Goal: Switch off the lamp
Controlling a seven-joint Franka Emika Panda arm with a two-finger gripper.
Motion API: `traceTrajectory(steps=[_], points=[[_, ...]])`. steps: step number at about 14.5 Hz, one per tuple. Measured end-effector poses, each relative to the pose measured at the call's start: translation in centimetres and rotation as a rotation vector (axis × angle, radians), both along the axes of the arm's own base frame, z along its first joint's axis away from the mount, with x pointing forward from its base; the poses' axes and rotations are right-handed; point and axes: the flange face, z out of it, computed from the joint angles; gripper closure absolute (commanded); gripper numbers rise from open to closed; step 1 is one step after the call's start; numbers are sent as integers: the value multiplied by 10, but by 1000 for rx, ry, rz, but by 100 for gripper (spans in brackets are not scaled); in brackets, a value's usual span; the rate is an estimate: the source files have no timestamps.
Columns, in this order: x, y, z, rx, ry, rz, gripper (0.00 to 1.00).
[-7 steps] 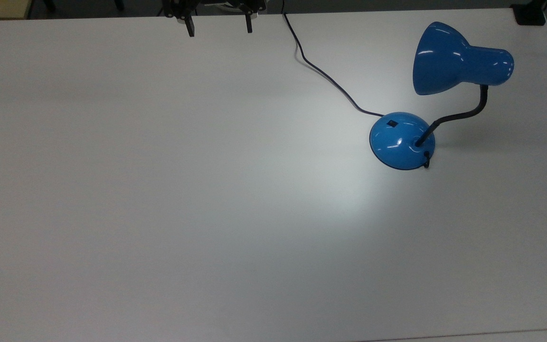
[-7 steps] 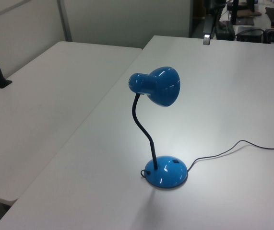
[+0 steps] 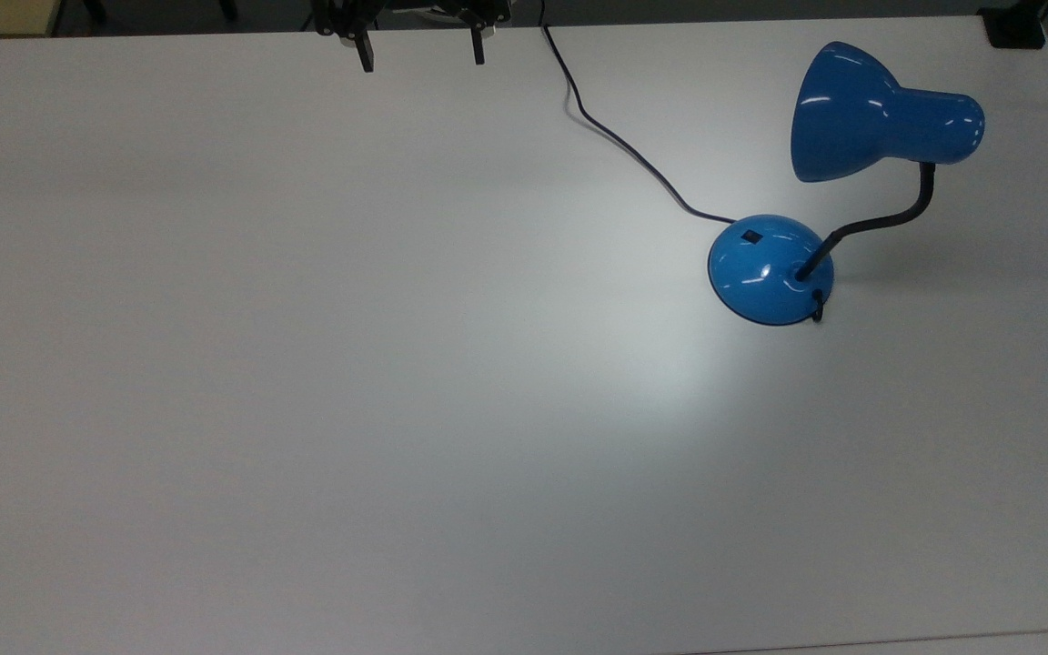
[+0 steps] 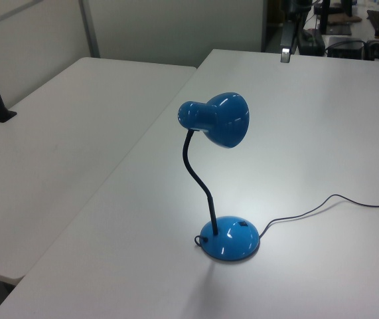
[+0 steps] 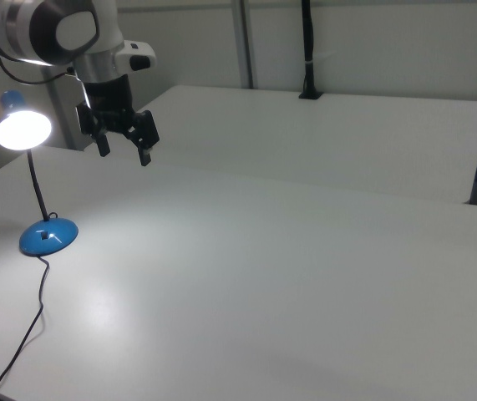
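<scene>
From my remote station this looks like a lab or office workroom: plain white tables [image 4: 76, 119] pushed side by side, a grey partition wall [image 4: 169, 30] behind them, and equipment with cables [image 4: 348, 26] crowding the far end in the left view.

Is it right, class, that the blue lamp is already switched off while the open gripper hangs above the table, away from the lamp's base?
Not quite: the lamp is on. The right view shows its shade glowing brightly. The rest holds: the gripper hangs open above the table, away from the lamp's base.
</scene>
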Motion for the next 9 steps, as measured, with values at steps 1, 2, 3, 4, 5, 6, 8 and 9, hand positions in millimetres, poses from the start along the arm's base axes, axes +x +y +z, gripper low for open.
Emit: traceTrajectory(steps=[1,2,3,4,5,6,8,9], points=[[0,0,0,0,0,0,0],[0,0,0,0,0,0,0],[0,0,0,0,0,0,0],[0,0,0,0,0,0,0],[0,0,0,0,0,0,0],[0,0,0,0,0,0,0],[0,0,0,0,0,6,0],[0,0,-1,-1,-1,24,0]])
